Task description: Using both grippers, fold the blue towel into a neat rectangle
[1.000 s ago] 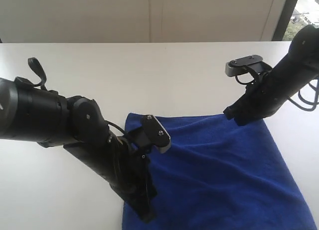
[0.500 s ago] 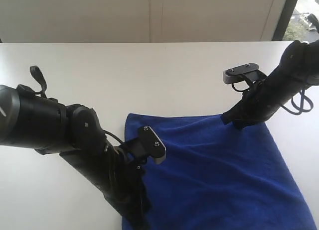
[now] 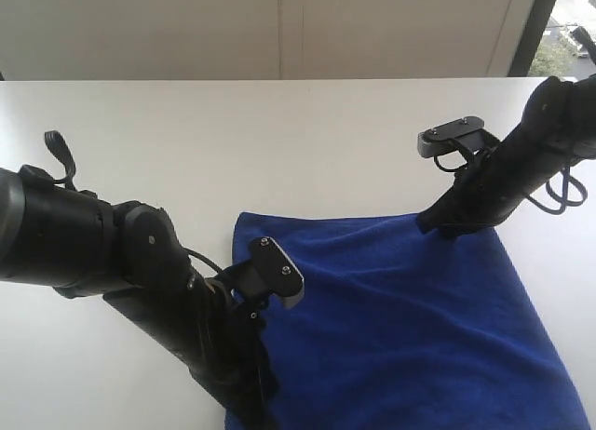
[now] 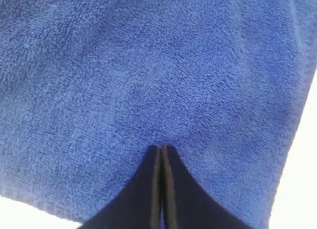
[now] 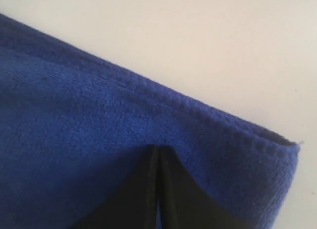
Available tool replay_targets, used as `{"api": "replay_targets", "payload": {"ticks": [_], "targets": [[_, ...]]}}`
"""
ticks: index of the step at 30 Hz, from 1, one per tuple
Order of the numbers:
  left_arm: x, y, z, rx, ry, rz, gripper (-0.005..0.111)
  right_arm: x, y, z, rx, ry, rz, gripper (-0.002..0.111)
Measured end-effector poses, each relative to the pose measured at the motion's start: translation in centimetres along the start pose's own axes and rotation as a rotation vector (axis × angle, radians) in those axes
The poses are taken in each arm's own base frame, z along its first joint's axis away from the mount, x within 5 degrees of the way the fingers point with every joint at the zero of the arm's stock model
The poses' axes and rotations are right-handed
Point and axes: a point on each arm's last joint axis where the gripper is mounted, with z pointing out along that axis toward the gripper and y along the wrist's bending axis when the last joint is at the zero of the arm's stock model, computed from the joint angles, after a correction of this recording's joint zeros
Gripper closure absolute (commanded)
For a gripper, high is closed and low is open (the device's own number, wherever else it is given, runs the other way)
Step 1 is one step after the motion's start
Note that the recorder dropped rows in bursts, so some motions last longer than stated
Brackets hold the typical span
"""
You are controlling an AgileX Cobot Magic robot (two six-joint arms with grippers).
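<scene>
The blue towel (image 3: 410,328) lies spread flat on the white table (image 3: 279,141), running off the bottom of the exterior view. My left gripper (image 3: 254,413) is low over the towel's left side near the front. In the left wrist view it (image 4: 162,147) is shut, its tips against the fuzzy cloth (image 4: 148,65), and no fold shows between them. My right gripper (image 3: 435,227) sits at the towel's far hem. It (image 5: 158,148) is shut too, tips on the cloth (image 5: 74,115) just inside the hemmed edge (image 5: 188,107), close to a corner (image 5: 290,149).
The table's far edge (image 3: 298,79) meets a pale wall. Bare white tabletop surrounds the towel on the left, behind it and along its right side (image 3: 568,262). Black cables (image 3: 559,188) hang from the right arm.
The left arm has slid down and toward the front, its gripper now at the bottom edge of the view. The right gripper has come down slightly at the towel's far hem.
</scene>
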Motion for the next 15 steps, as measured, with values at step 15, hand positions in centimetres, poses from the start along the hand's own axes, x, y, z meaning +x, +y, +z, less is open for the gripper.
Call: {"api": "replay_targets", "payload": {"ticks": [15], "targets": [[0.18, -0.23, 0.0, 0.025, 0.019, 0.0, 0.107, -0.17, -0.24, 0.0, 0.026, -0.019, -0.011, 0.108]]}}
